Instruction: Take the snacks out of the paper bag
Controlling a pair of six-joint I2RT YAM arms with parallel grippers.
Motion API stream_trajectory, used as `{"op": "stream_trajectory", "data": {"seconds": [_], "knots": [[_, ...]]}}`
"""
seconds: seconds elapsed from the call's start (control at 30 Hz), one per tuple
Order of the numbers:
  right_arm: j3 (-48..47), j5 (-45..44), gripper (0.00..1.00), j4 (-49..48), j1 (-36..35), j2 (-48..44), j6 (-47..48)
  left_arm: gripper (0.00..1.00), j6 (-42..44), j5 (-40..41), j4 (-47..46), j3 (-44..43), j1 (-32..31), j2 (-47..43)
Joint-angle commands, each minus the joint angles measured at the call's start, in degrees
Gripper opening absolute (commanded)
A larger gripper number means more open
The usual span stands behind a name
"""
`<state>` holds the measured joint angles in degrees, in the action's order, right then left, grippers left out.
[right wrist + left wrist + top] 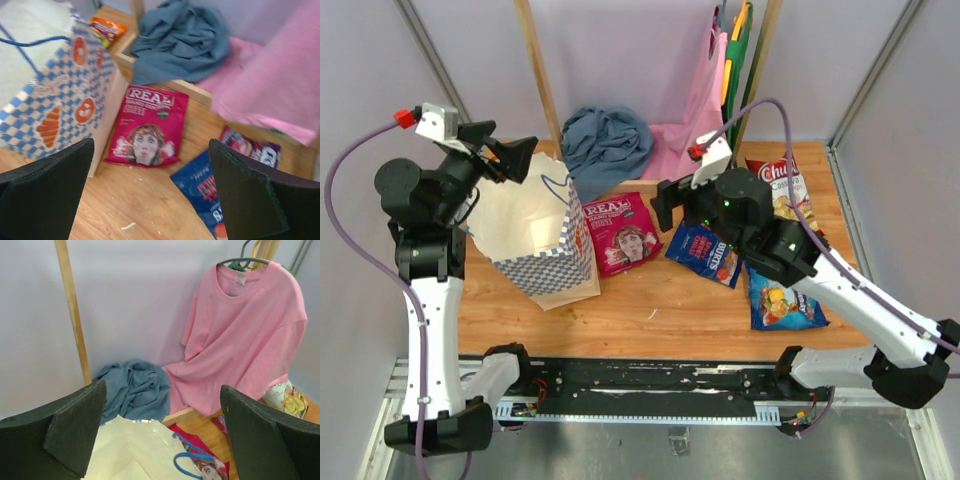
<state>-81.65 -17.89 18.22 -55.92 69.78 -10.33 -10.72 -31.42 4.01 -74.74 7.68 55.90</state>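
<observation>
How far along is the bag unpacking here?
Done: Real bag, Chuds bag and two blue bags lie on the table, outside the paper bag. In hand: nothing; left gripper open over the bag mouth, right gripper open. Left: unclear, the visible interior shows no snacks.

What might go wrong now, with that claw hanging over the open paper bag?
1. The open left gripper, over the mouth of the paper bag, could catch the blue cord handle and tip the bag.
2. Nothing shows inside the bag from these views, so the gripper might pinch and tear the paper wall instead.
</observation>
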Motion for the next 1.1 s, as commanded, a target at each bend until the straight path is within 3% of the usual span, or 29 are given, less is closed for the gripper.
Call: {"op": "stream_trajectory", "data": {"seconds": [0.0, 0.2, 0.37, 0.77, 1.07], "knots": [[-0.08, -5.13, 0.98, 9.12, 3.27, -5.13, -4.03, 1.00, -0.46, 0.16, -1.91, 2.00, -0.78, -4.55], [1.65, -17.21, 0.98, 13.19, 4.58, -12.71, -0.85, 1.00, -1.93, -0.25, 2.47, 1.73, -0.92, -5.27], [7.85, -25.58, 0.98, 12.39, 6.51, -19.45, 3.65, 1.00, -4.09, -0.69, 4.61, 8.97, -0.96, -11.61], [15.81, -26.27, 0.98, 12.65, 7.23, -23.85, 5.49, 1.00, -3.11, 1.75, 15.91, 6.50, -0.98, -17.03], [17.24, -26.32, 0.98, 13.28, 7.32, -24.97, 4.18, 1.00, -5.58, 0.83, 14.98, 7.14, -0.94, -18.62]]}}
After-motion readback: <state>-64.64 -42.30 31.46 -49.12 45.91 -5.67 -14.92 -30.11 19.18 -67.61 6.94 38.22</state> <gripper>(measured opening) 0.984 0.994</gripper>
